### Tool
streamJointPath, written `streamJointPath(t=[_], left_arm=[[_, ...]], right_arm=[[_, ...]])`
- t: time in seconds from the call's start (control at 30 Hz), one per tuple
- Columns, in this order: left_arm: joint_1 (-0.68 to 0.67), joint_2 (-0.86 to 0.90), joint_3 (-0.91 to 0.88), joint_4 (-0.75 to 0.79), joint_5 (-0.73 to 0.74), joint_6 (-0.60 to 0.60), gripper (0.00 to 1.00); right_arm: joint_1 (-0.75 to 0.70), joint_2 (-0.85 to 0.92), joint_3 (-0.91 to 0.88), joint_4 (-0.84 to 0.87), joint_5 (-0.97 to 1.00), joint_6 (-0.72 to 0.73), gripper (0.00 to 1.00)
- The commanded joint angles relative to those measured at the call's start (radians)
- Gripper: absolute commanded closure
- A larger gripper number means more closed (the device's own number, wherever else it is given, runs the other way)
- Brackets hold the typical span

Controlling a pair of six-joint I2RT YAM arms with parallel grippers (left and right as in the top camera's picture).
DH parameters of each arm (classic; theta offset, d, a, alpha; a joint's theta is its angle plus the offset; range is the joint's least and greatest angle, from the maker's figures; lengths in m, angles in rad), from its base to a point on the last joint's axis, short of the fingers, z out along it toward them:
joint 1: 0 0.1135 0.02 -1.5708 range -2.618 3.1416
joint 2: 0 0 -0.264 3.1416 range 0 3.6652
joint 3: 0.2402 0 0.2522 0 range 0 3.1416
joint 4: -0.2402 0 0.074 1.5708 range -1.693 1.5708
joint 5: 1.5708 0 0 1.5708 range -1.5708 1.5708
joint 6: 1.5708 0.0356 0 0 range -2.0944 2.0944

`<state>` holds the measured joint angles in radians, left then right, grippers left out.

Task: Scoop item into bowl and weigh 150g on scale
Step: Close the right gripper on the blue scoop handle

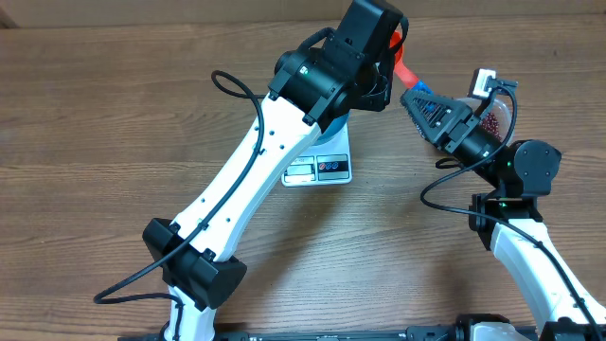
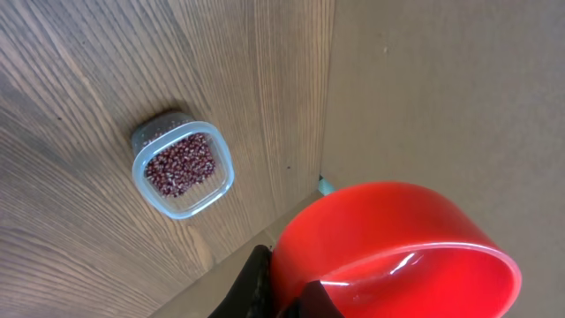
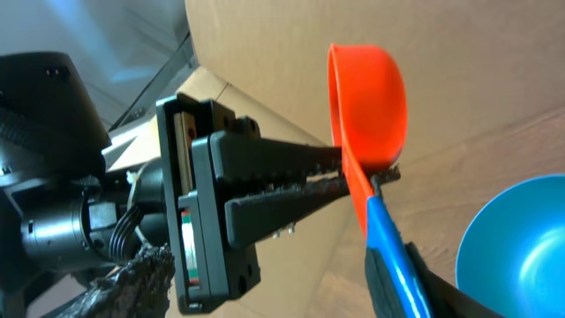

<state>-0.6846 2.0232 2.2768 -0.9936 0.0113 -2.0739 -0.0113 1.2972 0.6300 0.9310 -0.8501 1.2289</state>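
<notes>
**A:** Which step are you on?

**B:** Passing the scoop (image 3: 375, 97) between arms, as I judge it. No scooping has begun. My left pincer (image 3: 337, 175) is pressed together on the rim of the scoop's cup and holds it in the air over the far side of the tabletop (image 1: 114, 114). My right pincer (image 1: 421, 95) has its tips at the handle's free end.

**A:** Has the right one got hold of it?

**B:** I cannot tell. The wrist view doesn't show whether that pincer is clamped on the handle or only around it.

**A:** Where are the beans?

**B:** The beans (image 2: 179, 166) are all in the clear tub (image 2: 226, 173), which stands toward the right edge of the tabletop, close beside my right arm. The scoop is tipped on its side, so I take it to be empty.

**A:** And the bowl and scale?

**B:** The scale (image 1: 322, 169) lies mid-table under my left arm. The bowl (image 3: 521, 252) shows just below the scoop from my right wrist. From above my arm covers it, so I cannot say for sure that it sits on the scale.

**A:** What does the next move call for?

**B:** The right pincer needs a firm pinch on the handle before the left one lets go, or the scoop drops. Then the scoop has a short swing right and down, mouth first, into the tub.
</notes>
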Motion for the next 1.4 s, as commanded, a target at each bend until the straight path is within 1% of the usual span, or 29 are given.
streamJointPath(t=[0.0, 0.1, 0.27, 0.33, 0.43, 0.63, 0.83, 0.9, 1.0, 1.03, 1.1, 1.17, 1.23, 1.27, 1.37], left_arm=[[0.011, -0.022, 0.022, 0.001, -0.006, -0.010, 0.96], [0.011, -0.022, 0.022, 0.000, 0.011, -0.010, 0.96], [0.011, -0.022, 0.022, 0.001, 0.016, -0.010, 0.96], [0.011, -0.022, 0.022, 0.000, 0.019, -0.010, 0.95], [0.011, -0.022, 0.022, 0.000, 0.035, -0.010, 0.96], [0.011, -0.022, 0.022, 0.000, 0.040, -0.010, 0.96], [0.011, -0.022, 0.022, -0.003, 0.068, -0.010, 0.95], [0.011, -0.022, 0.022, -0.008, 0.068, -0.010, 0.95], [0.011, -0.022, 0.022, -0.021, 0.068, -0.010, 0.95], [0.011, -0.022, 0.022, -0.023, 0.068, -0.010, 0.95], [0.011, -0.022, 0.022, -0.023, 0.068, -0.010, 0.95], [0.011, -0.022, 0.022, -0.023, 0.068, -0.010, 0.95], [0.011, -0.022, 0.022, -0.023, 0.068, -0.010, 0.95], [0.011, -0.022, 0.022, -0.023, 0.068, -0.010, 0.95], [0.011, -0.022, 0.022, -0.023, 0.068, -0.010, 0.92]], right_arm=[[0.005, -0.005, 0.018, 0.019, 0.054, -0.035, 0.25], [0.005, -0.005, 0.018, 0.019, 0.058, -0.077, 0.26], [0.005, -0.005, 0.018, 0.019, 0.064, -0.107, 0.27], [0.006, -0.005, 0.018, 0.018, 0.064, -0.142, 0.32], [0.006, -0.005, 0.018, 0.017, 0.064, -0.158, 0.35], [0.005, -0.005, 0.018, 0.000, 0.064, -0.161, 0.52], [0.005, -0.005, 0.018, -0.006, 0.064, -0.161, 0.52], [0.005, -0.005, 0.018, -0.006, 0.064, -0.161, 0.53], [0.005, -0.005, 0.018, -0.006, 0.064, -0.161, 0.60], [0.005, -0.005, 0.018, -0.006, 0.064, -0.161, 0.65], [0.005, -0.005, 0.018, -0.006, 0.064, -0.161, 0.71], [0.005, -0.005, 0.018, -0.006, 0.064, -0.164, 0.74], [0.005, -0.005, 0.018, -0.006, 0.065, -0.165, 0.80], [0.005, -0.005, 0.018, -0.006, 0.065, -0.165, 0.81], [0.005, -0.005, 0.018, -0.006, 0.065, -0.165, 0.86]])
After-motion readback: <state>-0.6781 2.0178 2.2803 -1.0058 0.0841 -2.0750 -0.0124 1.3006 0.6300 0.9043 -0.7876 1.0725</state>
